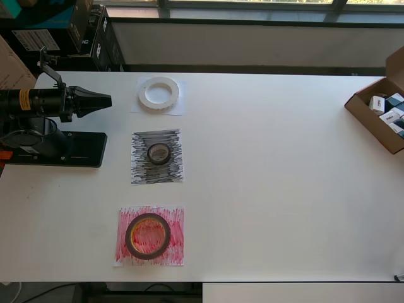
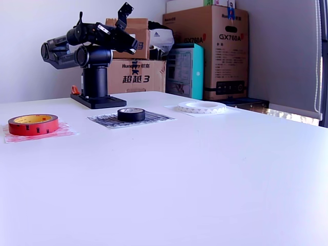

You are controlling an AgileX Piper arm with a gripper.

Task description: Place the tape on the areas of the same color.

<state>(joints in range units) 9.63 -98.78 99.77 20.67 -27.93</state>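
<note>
Honestly, low risk: red roll sits on red patch, black roll on black patch, white ring on white patch. Gripper, at the ring's 9 o'clock overhead, empty, jaws pressed together. Any stray sweep could knock the ring off.

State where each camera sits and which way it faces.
Overhead view: above the table, looking straight down; the folded arm with its gripper lies at the view's left edge.
Exterior view: low, near table height, looking across it toward stacked boxes; the arm stands at the back left.
Both show the white roll, black roll and red roll, each on its matching patch.
</note>
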